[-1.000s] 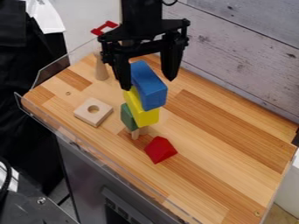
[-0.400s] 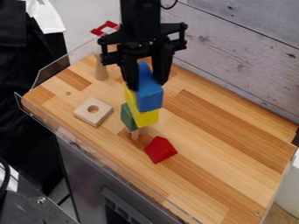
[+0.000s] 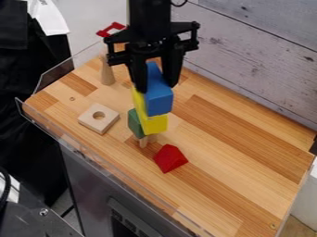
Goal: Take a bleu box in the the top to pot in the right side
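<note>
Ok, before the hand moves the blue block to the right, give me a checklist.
Hand around the blue block: ok, fingers on both sides.
Blue block lifted free of the yellow block: cannot tell.
Blue block over the picture's right side of the tabletop: not ok, it's at the stack.
Red block apart from the blue block: ok.
Square wooden block with a hole apart from the stack: ok.

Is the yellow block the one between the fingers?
No, the blue block is between the fingers, with the yellow block below it.
</note>
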Action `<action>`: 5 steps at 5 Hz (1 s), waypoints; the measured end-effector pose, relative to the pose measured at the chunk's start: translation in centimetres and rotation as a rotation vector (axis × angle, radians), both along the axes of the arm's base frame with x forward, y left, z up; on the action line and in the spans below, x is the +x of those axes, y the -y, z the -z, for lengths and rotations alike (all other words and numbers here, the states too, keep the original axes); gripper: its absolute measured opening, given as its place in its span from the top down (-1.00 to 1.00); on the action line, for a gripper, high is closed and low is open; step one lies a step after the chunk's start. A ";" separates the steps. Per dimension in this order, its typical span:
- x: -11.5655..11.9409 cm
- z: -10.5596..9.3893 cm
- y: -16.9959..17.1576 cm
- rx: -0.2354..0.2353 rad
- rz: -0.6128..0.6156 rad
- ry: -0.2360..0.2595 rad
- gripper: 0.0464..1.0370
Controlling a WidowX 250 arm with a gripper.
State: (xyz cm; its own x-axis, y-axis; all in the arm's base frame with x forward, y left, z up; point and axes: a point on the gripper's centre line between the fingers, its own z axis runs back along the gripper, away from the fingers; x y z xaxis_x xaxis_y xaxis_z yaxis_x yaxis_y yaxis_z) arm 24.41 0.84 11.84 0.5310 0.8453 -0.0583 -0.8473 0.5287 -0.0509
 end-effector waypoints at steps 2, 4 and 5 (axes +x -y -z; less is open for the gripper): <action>0.1 -5.4 1.9 0.134 0.471 0.007 0.08; -0.3 -1.7 6.8 0.026 0.939 -0.011 0.08; 0.3 1.1 8.8 -0.014 1.089 -0.039 0.08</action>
State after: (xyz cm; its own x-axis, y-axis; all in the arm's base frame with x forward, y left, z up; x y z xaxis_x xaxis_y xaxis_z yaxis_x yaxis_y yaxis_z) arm 24.70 -7.93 10.76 0.9922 -0.0781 -0.0973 0.0739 0.9962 -0.0462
